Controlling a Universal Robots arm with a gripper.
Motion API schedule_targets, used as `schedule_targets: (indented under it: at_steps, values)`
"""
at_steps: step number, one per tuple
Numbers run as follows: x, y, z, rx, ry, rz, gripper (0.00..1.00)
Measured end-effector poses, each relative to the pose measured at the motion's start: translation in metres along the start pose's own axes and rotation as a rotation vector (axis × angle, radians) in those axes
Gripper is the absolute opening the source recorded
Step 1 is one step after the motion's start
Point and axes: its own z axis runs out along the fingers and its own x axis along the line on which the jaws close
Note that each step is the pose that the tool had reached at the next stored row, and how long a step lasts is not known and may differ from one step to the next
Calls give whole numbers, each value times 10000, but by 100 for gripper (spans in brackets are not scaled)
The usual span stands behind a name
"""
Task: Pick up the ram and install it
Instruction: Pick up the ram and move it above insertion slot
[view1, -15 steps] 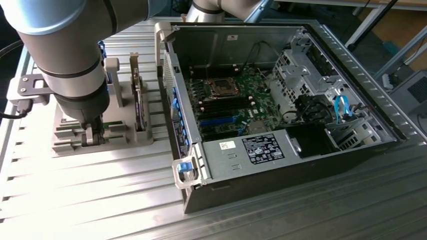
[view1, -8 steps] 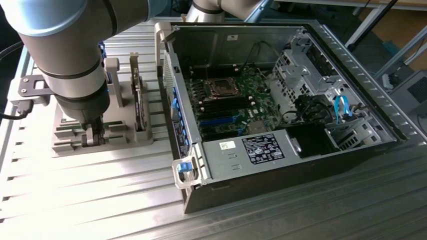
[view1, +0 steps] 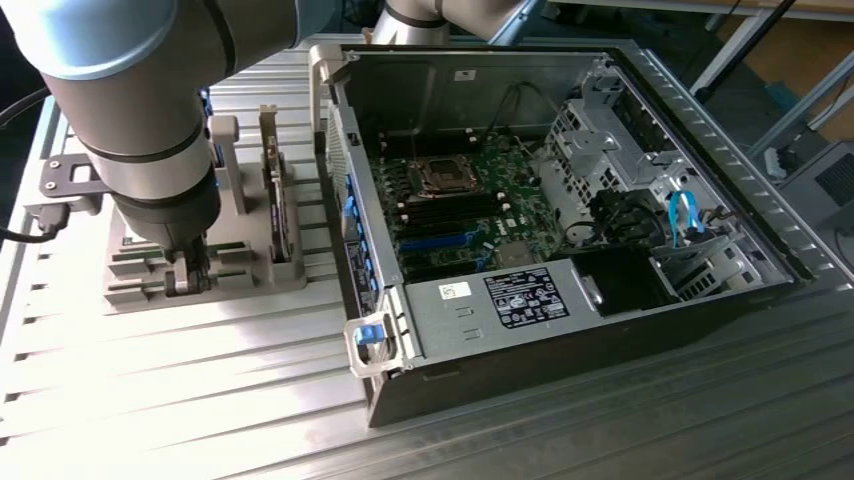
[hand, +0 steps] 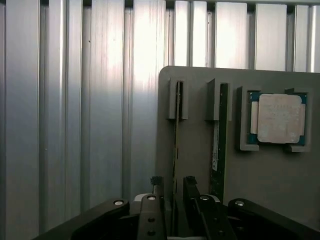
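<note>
pick-up step. fingers (hand: 150, 200) apart, straddling the ram (hand: 176, 140), which stands on edge in the grey holder (hand: 200, 165) on the bench (hand: 75, 125) (not yet gripped). grasp likely needs square closing on thin board.

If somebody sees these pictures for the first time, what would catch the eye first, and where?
The open computer case with its green motherboard lies in the middle of the exterior view. At that view's left, the big grey robot arm hangs over a grey holder. There the open hand straddles the ram, standing on edge in its slot, with a square processor chip further along the holder.
</note>
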Motion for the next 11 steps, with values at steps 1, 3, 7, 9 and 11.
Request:
schedule_targets:
  at_steps: [1, 3, 7, 9, 11]
  values:
    - [0, 0, 2, 1, -1, 0, 30]
    - [0, -3, 3, 3, -2, 1, 30]
    - [1, -42, 3, 3, -3, 0, 30]
    - [1, -43, 1, 1, -1, 0, 30]
    - [1, -43, 1, 2, -1, 0, 30]
